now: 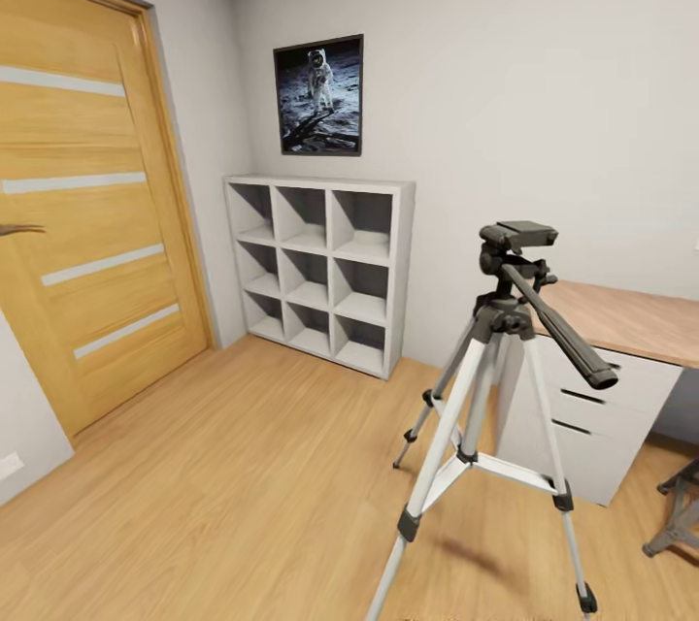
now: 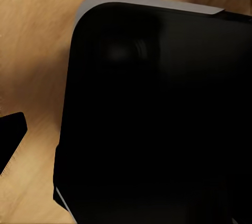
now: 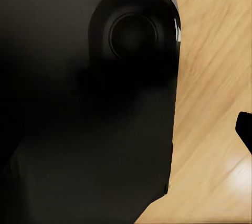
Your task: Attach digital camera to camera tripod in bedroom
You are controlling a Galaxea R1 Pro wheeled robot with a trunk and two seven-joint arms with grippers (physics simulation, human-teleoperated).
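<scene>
The white cube shelf (image 1: 320, 270) is standing with all compartments empty. The camera tripod (image 1: 495, 398) is standing upright on the wood floor (image 1: 214, 466) near the desk (image 1: 621, 315), its pan handle (image 1: 558, 330) pointing down toward the viewer. I cannot tell how the grippers stand.

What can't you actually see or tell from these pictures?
- Tripod: front leg's foot cut off by the head view's bottom edge.
- Stool: mostly cut off at the right edge.
- Desk: right part cut off.
- Both wrist views: a dark body blocks most of the floor; gripper states unclear.
</scene>
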